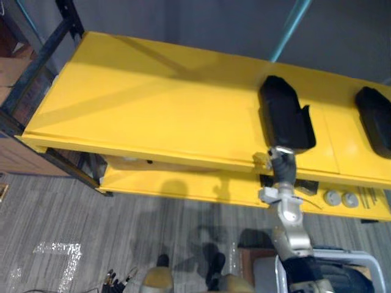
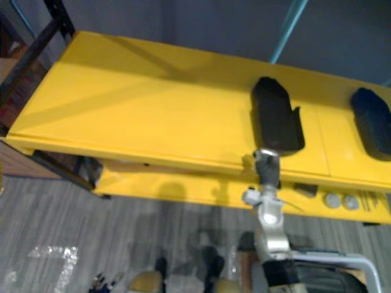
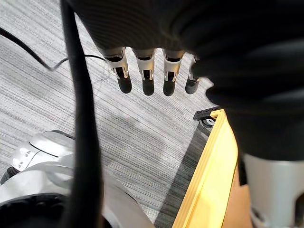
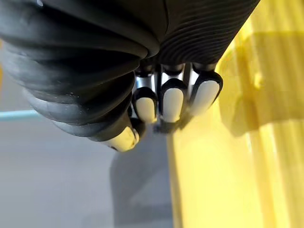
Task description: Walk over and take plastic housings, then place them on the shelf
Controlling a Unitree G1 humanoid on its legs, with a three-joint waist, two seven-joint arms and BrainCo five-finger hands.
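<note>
1. A black, oblong plastic housing [image 1: 284, 116] lies flat on the top board of the bright yellow shelf [image 1: 153, 104], towards the board's right part, with its long side running from the front edge to the back.
2. A second black plastic housing [image 1: 374, 119] lies on the same board further to the right, well apart from the first and cut off by the picture's edge.
3. The right hand [image 1: 281, 160] reaches up from the lower right and meets the near end of the first housing at the shelf's front edge. Whether this hand is loose or clamped on the housing cannot be told.
4. The left hand [image 3: 147, 76] hangs over the grey striped floor [image 1: 91, 226] beside the shelf's yellow edge; its fingers [image 3: 124, 78] are relaxed, side by side, and hold nothing.
5. Below the top board, a lower yellow shelf board [image 1: 183, 183] carries two small grey round discs [image 1: 341, 198] and some dark small parts near its right end.
6. A dark metal rack frame [image 1: 36, 61] supports the shelf at its left end, and a teal pole [image 1: 292, 24] rises behind the shelf.
</note>
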